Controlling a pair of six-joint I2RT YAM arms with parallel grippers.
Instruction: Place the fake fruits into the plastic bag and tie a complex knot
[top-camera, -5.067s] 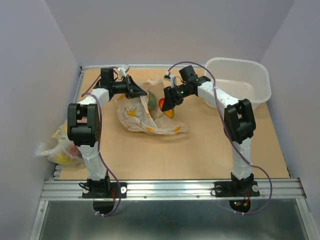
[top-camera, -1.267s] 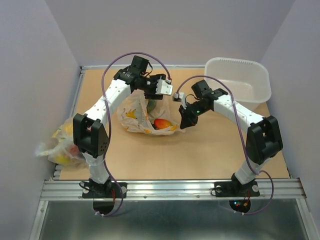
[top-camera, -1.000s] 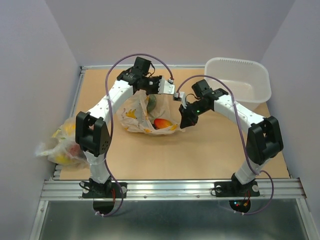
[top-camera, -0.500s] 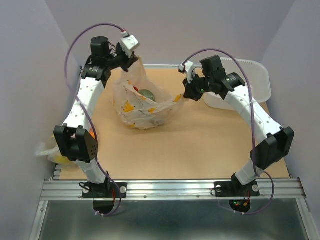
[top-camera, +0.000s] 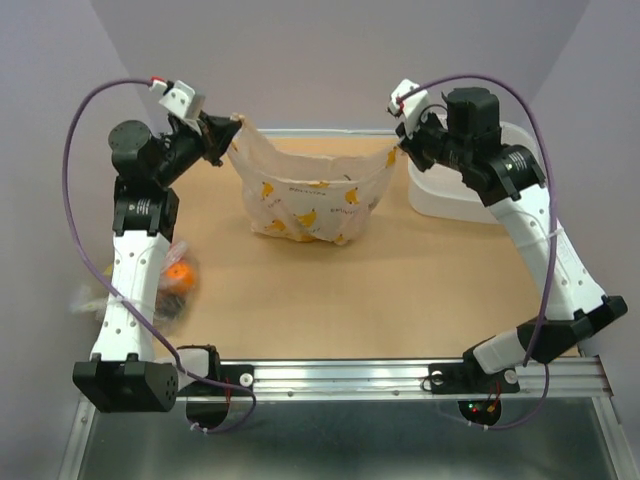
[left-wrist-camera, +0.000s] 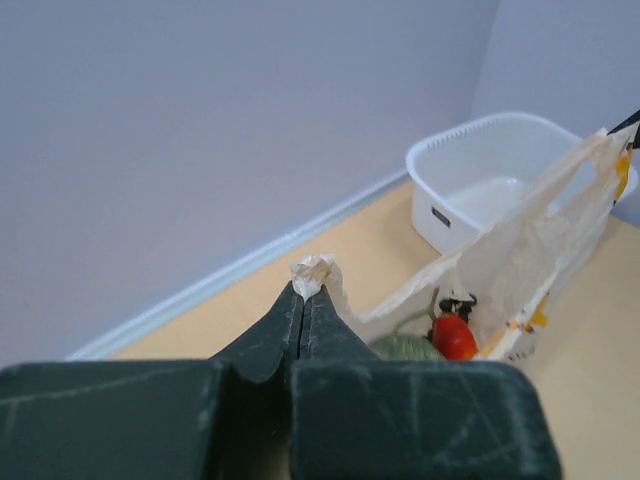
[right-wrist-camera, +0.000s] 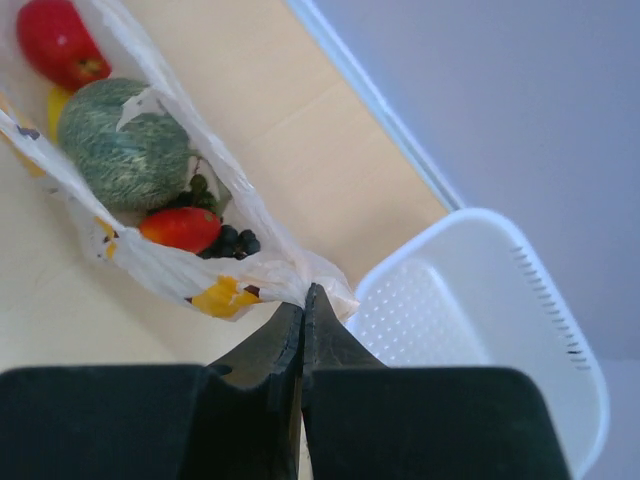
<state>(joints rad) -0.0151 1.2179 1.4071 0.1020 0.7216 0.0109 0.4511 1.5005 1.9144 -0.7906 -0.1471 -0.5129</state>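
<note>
two grippers, one bag strung between them

both jaws are pressed fully together. my left gripper (top-camera: 233, 123) pinches one bunched end of the bag (top-camera: 305, 200), and in the left wrist view a crumpled tuft of film pokes out past the fingertips. my right gripper (top-camera: 394, 152) pinches the other end the same way. the bag hangs between them like a hammock over the far middle of the table (top-camera: 400, 290), left gripper up at its left corner, right gripper at its right. i can't tell whether its bottom rests on the table.

writing: one small dark label (left-wrist-camera: 444, 216) on the side of the tub (left-wrist-camera: 480, 150), too small to read. the bag's orange-yellow prints (top-camera: 312, 215) are pictures, and i can read no lettering on them.

counts: one white tub, just beside the right gripper. one second bag (top-camera: 150, 300) by the table's left edge, with one orange ball (top-camera: 178, 275) showing. fruits (right-wrist-camera: 125, 155) in the right wrist view: two red, one green, one bunch of dark grapes, plus a yellow sliver i can't tell from a print.
</note>
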